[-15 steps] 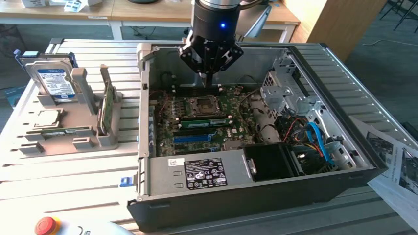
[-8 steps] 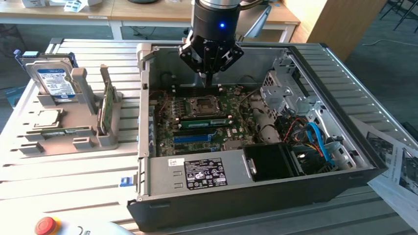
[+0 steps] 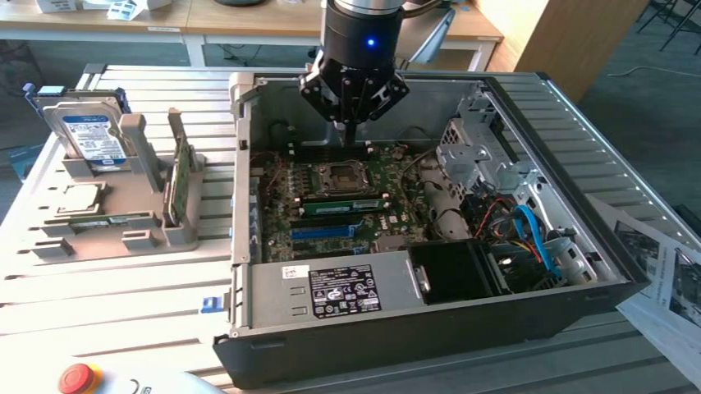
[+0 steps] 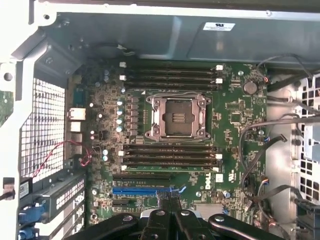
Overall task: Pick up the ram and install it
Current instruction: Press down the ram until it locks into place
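Ram is seen on edge in the grey holder, beside the case on the exterior view's left. Judged light, stiff, fragile: best held by its bare long edges. 1 green stick is seated on the motherboard. Gripper is closed, empty, over the near slots.

Place: a robotics lab or hardware workshop is suggested.
Work surface: a slatted metal table is seen, bearing an opened computer case (its motherboard exposed).
Fixtures: a grey parts holder stands at the exterior view's left.
Safety: a red emergency stop button sits near.
Background: wooden desks stand far.
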